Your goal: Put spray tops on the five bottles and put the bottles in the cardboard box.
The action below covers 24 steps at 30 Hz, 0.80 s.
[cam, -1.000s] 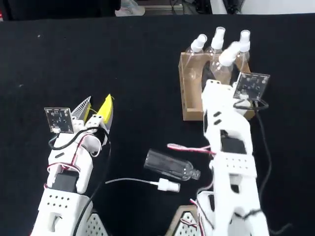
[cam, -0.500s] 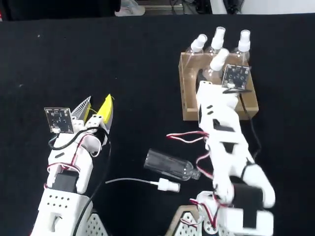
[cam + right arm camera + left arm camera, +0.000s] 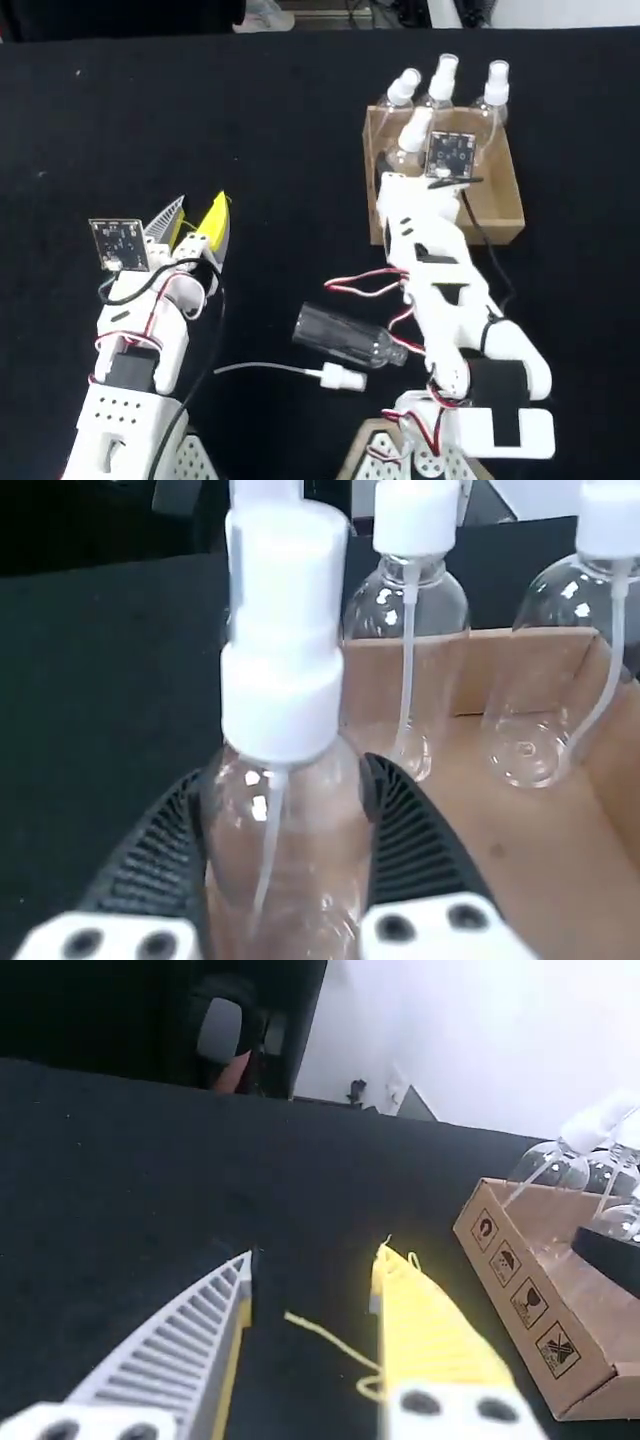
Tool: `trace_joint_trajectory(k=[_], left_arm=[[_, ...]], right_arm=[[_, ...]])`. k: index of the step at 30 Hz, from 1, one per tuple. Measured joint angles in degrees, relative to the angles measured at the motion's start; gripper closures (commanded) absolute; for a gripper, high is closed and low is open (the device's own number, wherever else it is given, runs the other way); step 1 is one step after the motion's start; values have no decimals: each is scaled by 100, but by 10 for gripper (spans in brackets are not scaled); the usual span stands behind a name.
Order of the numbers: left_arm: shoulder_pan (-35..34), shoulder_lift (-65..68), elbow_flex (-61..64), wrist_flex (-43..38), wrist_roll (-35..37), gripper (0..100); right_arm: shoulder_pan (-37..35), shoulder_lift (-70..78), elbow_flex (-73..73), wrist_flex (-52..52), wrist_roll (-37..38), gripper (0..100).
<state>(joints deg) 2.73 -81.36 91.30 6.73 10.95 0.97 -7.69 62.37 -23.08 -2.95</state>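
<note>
Fourth bottle (image 3: 285,780), capped, clamped at mid-body between the right jaws. Grip set below the spray top (image 3: 285,630), probably to keep the nozzle clear and the bottle upright for lowering. Positioned over the box (image 3: 505,215), on the side nearer the left arm, just in front of three capped bottles (image 3: 443,72) standing along the far wall. Contact with the box floor not discernible. Row at the far wall likely chosen to leave the near part of the box open for the last two.

Right arm (image 3: 440,290) stretched forward from its base across the near wall of the box, wrist camera (image 3: 450,153) above the box interior.

Fifth bottle (image 3: 345,337) lying on its side on the tabletop (image 3: 100,120), uncapped, neck toward the right arm. Loose spray top (image 3: 342,378) with dip tube (image 3: 265,368) just beside it, apart from the neck.

Left arm (image 3: 150,320) folded near its base, well apart from box and bottles. Left jaws parted, holding nothing, aimed across bare tabletop.

By judgement: four of five capped, three boxed, the fourth ready for release, capping of the last not yet begun.
</note>
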Motion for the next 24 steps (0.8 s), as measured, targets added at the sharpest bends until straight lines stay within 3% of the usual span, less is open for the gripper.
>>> trace_joint_trajectory(k=[9,24], left_arm=[[0,0,0,0,0,809],[0,0,0,0,0,809]], right_arm=[[-35,0,668,-1284,651,988],[-35,0,844,-1363,668,987]])
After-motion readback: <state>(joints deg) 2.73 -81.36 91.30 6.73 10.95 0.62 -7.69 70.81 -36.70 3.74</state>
